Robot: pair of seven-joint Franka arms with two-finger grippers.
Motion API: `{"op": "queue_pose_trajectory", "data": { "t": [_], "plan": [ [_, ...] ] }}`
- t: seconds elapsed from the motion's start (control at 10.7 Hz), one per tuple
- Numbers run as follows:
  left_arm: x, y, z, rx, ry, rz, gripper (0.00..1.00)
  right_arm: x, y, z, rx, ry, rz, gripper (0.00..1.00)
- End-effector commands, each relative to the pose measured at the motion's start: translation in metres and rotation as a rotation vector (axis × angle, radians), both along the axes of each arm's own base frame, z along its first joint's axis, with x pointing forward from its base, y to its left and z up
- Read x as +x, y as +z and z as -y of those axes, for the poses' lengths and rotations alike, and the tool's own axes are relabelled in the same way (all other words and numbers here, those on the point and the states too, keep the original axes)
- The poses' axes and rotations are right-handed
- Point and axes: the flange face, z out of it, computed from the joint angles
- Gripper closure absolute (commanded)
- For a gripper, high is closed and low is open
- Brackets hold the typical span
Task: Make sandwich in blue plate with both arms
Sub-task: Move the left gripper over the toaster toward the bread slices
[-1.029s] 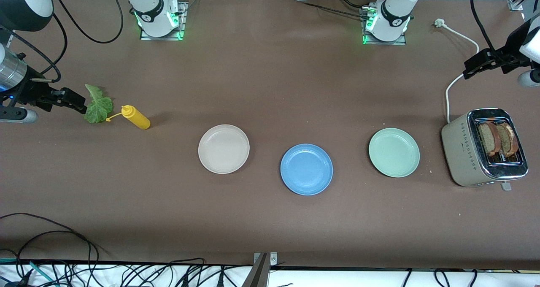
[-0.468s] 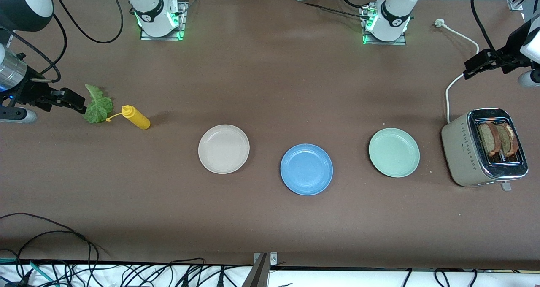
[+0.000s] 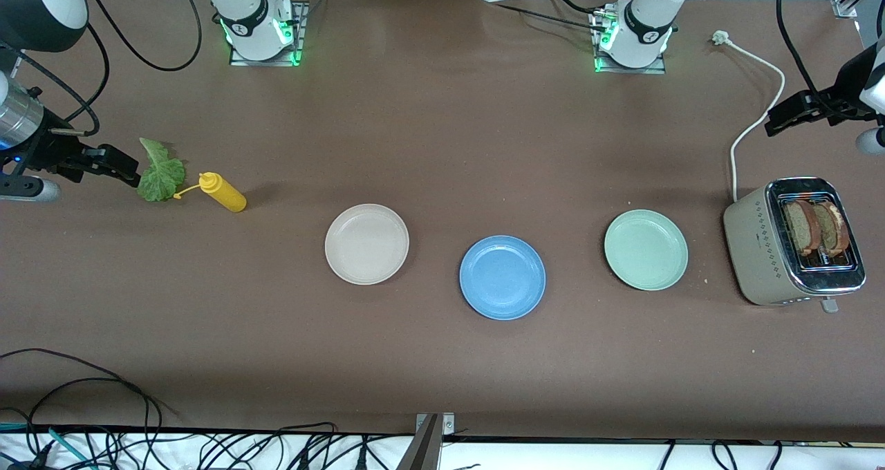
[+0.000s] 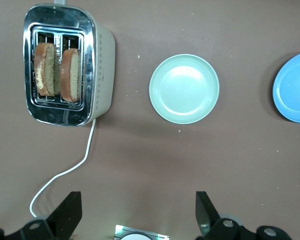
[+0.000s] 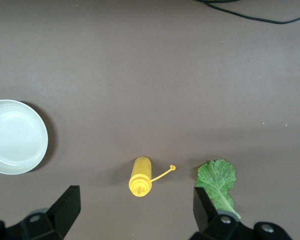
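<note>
The right gripper [image 3: 128,169] is held in the air at the right arm's end of the table [image 3: 442,373], its fingers [image 5: 65,207] spread wide with nothing between them. One fingertip is seen just beside the lettuce leaf [image 3: 160,173], which lies flat on the table; whether they touch cannot be told. Close beside the leaf, toward the plates, a yellow squeeze bottle [image 3: 222,191] stands upright, its cap hanging loose on a thin tether.

The left gripper [image 3: 795,114] is held in the air at the left arm's end of the table, over the white power cord [image 3: 750,128], with its fingers [image 4: 67,215] likewise set wide and holding nothing. Nearer to the front camera than the cord, a beige toaster [image 3: 767,249] with a chrome top is seen, and two bread slices [image 3: 816,227] stand upright in its slots, one per slot.

The blue plate [image 3: 502,277] is placed near the middle of the table, well apart from both grippers, and nothing lies on it. It is flanked by a cream-white plate [image 3: 366,243] toward the right arm's end and a mint-green plate [image 3: 646,249] toward the left arm's end, both slightly farther from the front camera. The mint-green plate lies between the toaster and the blue plate; the squeeze bottle and the cream-white plate lie between the leaf and the blue plate.
</note>
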Motion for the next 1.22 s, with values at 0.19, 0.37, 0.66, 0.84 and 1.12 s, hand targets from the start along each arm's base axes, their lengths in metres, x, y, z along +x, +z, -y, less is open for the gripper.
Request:
{"op": "queue_pose_trajectory", "data": {
  "t": [0.19, 0.37, 0.66, 0.84, 1.12],
  "plan": [
    [0.026, -0.03, -0.049, -0.022, 0.083, -0.021, 0.0, 0.003, 0.006, 0.001, -0.019, -0.045, 0.009, 0.0],
    [0.037, -0.052, -0.055, -0.009, 0.089, -0.053, 0.0, 0.003, 0.006, 0.001, -0.019, -0.04, 0.007, 0.0],
    [0.051, -0.083, -0.082, -0.004, 0.126, -0.068, 0.0, 0.002, 0.005, 0.001, -0.019, -0.036, 0.001, 0.0],
    [0.056, -0.105, -0.096, -0.01, 0.144, -0.102, 0.0, 0.001, 0.006, 0.002, -0.019, -0.035, 0.001, 0.0],
    [0.074, -0.133, -0.11, 0.039, 0.016, -0.086, 0.0, 0.001, 0.007, 0.002, -0.02, -0.035, 0.001, 0.0]
  ]
}}
